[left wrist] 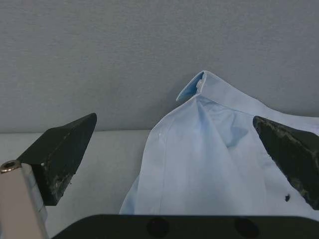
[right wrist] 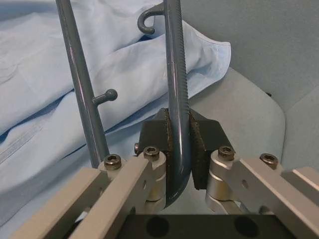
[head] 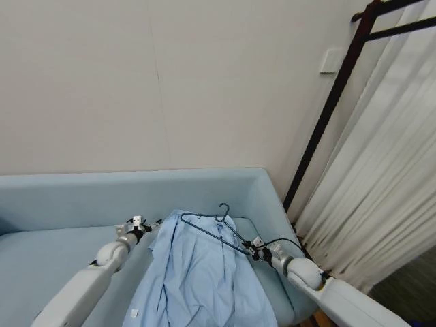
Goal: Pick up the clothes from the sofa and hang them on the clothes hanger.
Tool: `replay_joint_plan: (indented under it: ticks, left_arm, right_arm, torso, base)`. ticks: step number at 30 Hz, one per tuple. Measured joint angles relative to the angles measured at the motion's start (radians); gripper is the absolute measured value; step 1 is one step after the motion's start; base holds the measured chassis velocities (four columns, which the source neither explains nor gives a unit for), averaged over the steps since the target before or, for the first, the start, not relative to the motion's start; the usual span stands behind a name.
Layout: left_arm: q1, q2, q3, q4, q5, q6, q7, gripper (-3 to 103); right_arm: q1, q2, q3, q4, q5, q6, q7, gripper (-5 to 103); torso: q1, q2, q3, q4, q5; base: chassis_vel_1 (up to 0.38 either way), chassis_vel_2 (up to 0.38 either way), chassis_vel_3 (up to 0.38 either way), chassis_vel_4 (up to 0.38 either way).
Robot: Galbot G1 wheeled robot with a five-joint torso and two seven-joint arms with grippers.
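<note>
A light blue shirt point(head: 201, 272) lies spread on the pale blue sofa point(head: 61, 204), its collar point(left wrist: 204, 82) toward the backrest. A dark grey clothes hanger point(head: 216, 226) rests on the shirt's upper part, hook up. My right gripper point(head: 255, 249) is shut on the hanger's end; the right wrist view has its pads point(right wrist: 167, 137) clamped on the hanger bar point(right wrist: 175, 74). My left gripper point(head: 144, 225) is open at the shirt's left shoulder, and its dark fingertips point(left wrist: 62, 154) stand wide apart with the shirt point(left wrist: 209, 164) between them, untouched.
A dark clothes rack pole point(head: 327, 109) rises at the right, beside white curtains point(head: 388, 191). A plain wall point(head: 136, 82) stands behind the sofa. The sofa seat left of the shirt is bare.
</note>
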Motion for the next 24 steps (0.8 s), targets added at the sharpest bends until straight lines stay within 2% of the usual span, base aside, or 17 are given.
replay_joint_plan:
  ticks: [1, 2, 5, 11, 17, 24]
  left_arm:
    - [-0.039, -0.026, 0.031, 0.054, 0.001, -0.009, 0.002, 100]
    - [-0.039, -0.026, 0.031, 0.054, 0.001, -0.009, 0.002, 100]
    - [-0.129, -0.111, 0.078, 0.197, 0.011, -0.028, 0.026, 100]
    - [-0.221, -0.230, 0.106, 0.382, 0.042, -0.056, 0.058, 100]
    - [-0.274, -0.294, 0.076, 0.506, 0.075, -0.082, 0.057, 100]
    - [-0.287, -0.292, 0.066, 0.548, 0.093, -0.083, 0.072, 101]
  right_arm:
    - [-0.008, -0.001, 0.003, 0.001, -0.002, 0.001, 0.005, 8]
    - [-0.008, -0.001, 0.003, 0.001, -0.002, 0.001, 0.005, 8]
    - [-0.034, -0.004, 0.017, 0.010, -0.003, 0.003, 0.027, 8]
    - [-0.053, -0.016, 0.028, 0.017, 0.004, 0.012, 0.047, 8]
    - [-0.056, -0.024, 0.032, 0.019, 0.016, 0.019, 0.057, 8]
    - [-0.062, -0.040, 0.034, 0.018, 0.031, 0.026, 0.062, 8]
  torso:
    - [0.000, 0.000, 0.000, -0.0001, 0.0002]
    - [0.000, 0.000, 0.000, -0.0001, 0.0002]
    - [0.000, 0.000, 0.000, 0.0001, -0.0002]
    - [0.000, 0.000, 0.000, 0.0000, -0.0001]
    - [0.000, 0.000, 0.000, 0.0001, -0.0001]
    - [0.000, 0.000, 0.000, 0.0003, -0.0004]
  base:
    - [0.000, 0.000, 0.000, 0.000]
    - [0.000, 0.000, 0.000, 0.000]
    - [0.000, 0.000, 0.000, 0.000]
    - [0.000, 0.000, 0.000, 0.000]
    - [0.000, 0.000, 0.000, 0.000]
    - [0.000, 0.000, 0.000, 0.000]
